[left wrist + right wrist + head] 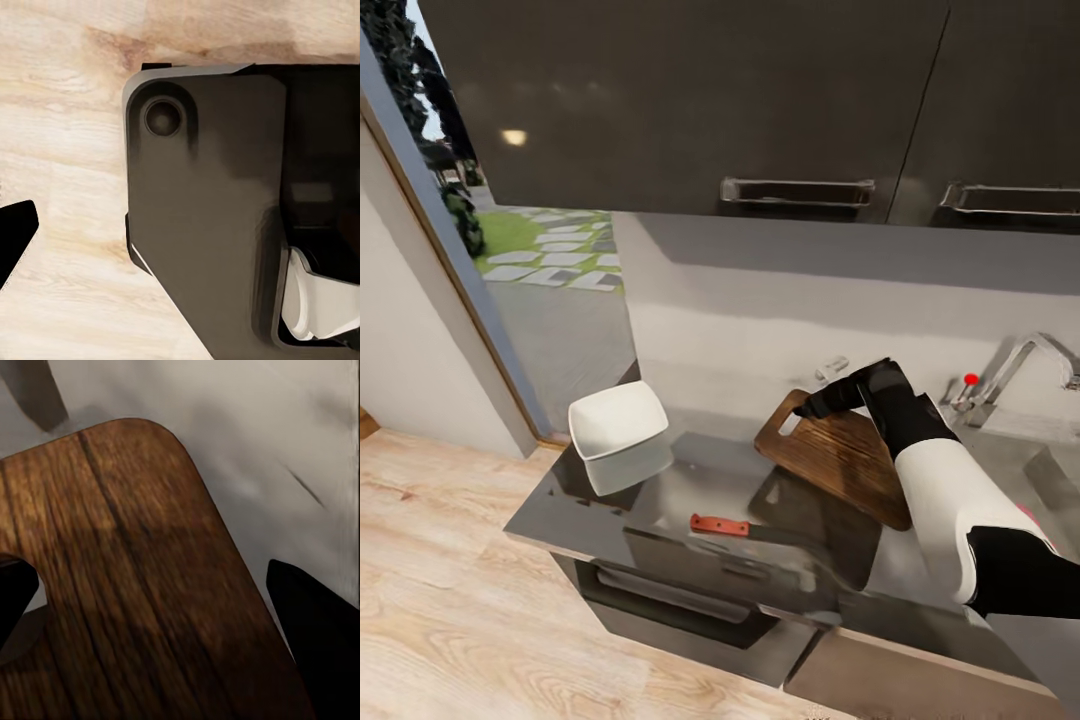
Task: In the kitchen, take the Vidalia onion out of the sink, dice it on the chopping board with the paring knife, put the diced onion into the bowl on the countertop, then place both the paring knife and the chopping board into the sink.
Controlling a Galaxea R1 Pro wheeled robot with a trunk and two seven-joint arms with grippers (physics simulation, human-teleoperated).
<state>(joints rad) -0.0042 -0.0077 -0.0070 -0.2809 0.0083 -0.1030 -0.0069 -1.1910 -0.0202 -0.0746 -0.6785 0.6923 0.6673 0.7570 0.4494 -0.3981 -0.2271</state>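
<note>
The dark brown chopping board hangs tilted over the glossy dark countertop, its shadow beneath it. My right gripper is shut on the board's end by the handle hole. In the right wrist view the board lies between the two black fingers. The paring knife lies flat near the counter's front edge, red handle pointing left. The white bowl stands at the counter's left end. The sink is at the far right. The onion is out of view. My left gripper's fingertip hangs over wooden floor.
The chrome tap with its red-tipped lever stands behind the sink. Dark upper cabinets hang over the counter. A doorway opens to a garden at the left. My own dark base shows below the left wrist.
</note>
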